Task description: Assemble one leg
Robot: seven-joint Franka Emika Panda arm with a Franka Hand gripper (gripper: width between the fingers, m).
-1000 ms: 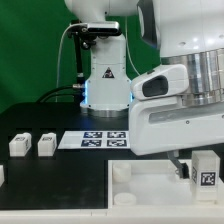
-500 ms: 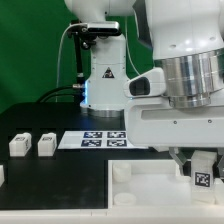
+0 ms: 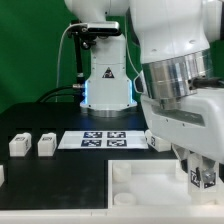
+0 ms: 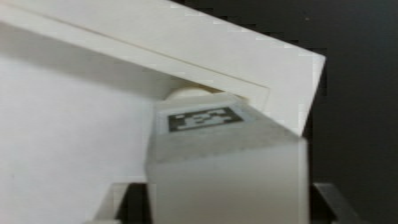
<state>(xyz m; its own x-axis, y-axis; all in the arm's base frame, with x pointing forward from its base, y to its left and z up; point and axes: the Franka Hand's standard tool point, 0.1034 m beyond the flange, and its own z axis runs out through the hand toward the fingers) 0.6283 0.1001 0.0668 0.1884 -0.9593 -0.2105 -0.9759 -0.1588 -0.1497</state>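
Observation:
My gripper (image 3: 200, 168) is shut on a leg (image 3: 202, 177), a small white square post with a black-and-white tag, at the exterior view's right. It holds the leg over the large white tray (image 3: 140, 185). In the wrist view the leg (image 4: 222, 150) runs between the two dark fingers (image 4: 331, 203), its tagged far end near the tray's raised corner (image 4: 267, 70). Two more legs (image 3: 19, 145) (image 3: 46, 145) lie on the black table at the exterior view's left. Whether the held leg touches the tray is hidden.
The marker board (image 3: 100, 139) lies flat behind the tray, in front of the arm's white base (image 3: 106, 85). Another small white part (image 3: 160, 142) shows beside the gripper body. The arm's large white body fills the exterior view's upper right.
The arm's wrist has tilted and swung toward the exterior view's left and the held leg has shifted slightly left over the tray. The two loose legs have not moved.

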